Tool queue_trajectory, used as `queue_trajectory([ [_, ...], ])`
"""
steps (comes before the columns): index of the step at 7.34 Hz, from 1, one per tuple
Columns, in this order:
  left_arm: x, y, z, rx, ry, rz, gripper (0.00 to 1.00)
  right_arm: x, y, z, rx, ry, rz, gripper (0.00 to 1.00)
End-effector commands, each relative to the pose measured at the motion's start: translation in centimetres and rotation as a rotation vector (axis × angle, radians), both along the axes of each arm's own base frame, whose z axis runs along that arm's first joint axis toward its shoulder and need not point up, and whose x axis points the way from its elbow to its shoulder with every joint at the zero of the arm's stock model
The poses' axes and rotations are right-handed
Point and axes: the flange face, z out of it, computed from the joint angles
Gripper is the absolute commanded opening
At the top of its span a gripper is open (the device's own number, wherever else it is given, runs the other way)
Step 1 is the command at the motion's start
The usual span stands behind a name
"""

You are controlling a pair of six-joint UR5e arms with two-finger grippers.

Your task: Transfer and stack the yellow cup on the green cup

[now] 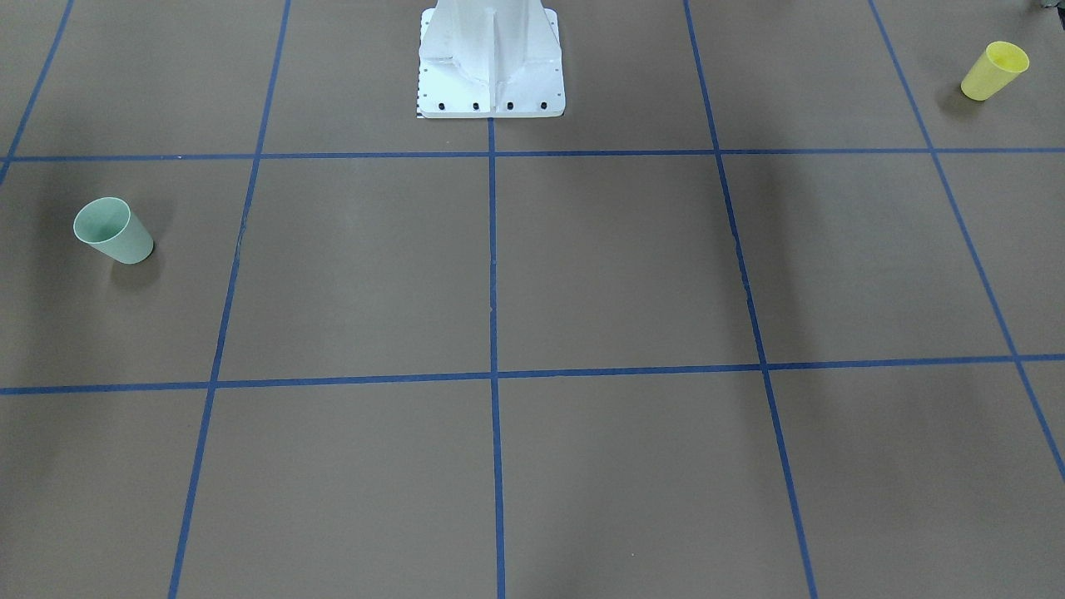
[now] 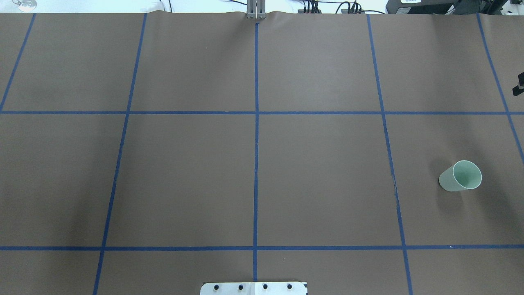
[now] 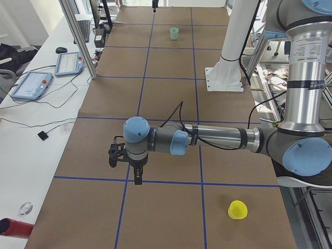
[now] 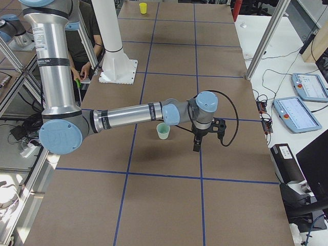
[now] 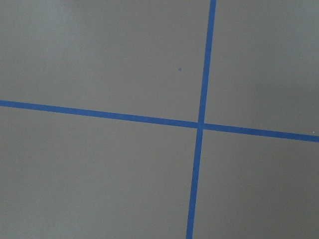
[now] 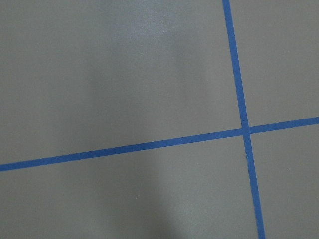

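The yellow cup (image 1: 994,71) stands upright, mouth up, near the table's end on my left side; it also shows in the exterior left view (image 3: 237,209) and far off in the exterior right view (image 4: 142,7). The green cup (image 1: 112,230) stands upright near the table's other end (image 2: 460,176). My left gripper (image 3: 137,179) points down over the table, well away from the yellow cup; I cannot tell if it is open or shut. My right gripper (image 4: 196,146) hangs just beside the green cup (image 4: 163,131); I cannot tell its state. Both wrist views show only bare table and tape.
The white robot pedestal (image 1: 491,66) stands at the table's middle on the robot's side. Blue tape lines (image 2: 256,123) divide the brown table into squares. Tablets (image 3: 31,85) and cables lie on the white bench beyond the table's far edge. A person (image 4: 84,31) stands behind the pedestal.
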Motion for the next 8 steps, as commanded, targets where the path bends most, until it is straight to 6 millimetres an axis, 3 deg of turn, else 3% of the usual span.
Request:
queue_trajectory([
  [1, 0.02, -0.03, -0.18, 0.003, 0.002, -0.001, 1.0, 0.12, 0.65, 0.83, -0.009, 0.002, -0.001, 1.0],
  [8, 0.47, 0.46, 0.6, 0.002, 0.002, 0.01, 1.0, -0.06, 0.43, 0.77, -0.004, 0.004, -0.002, 1.0],
])
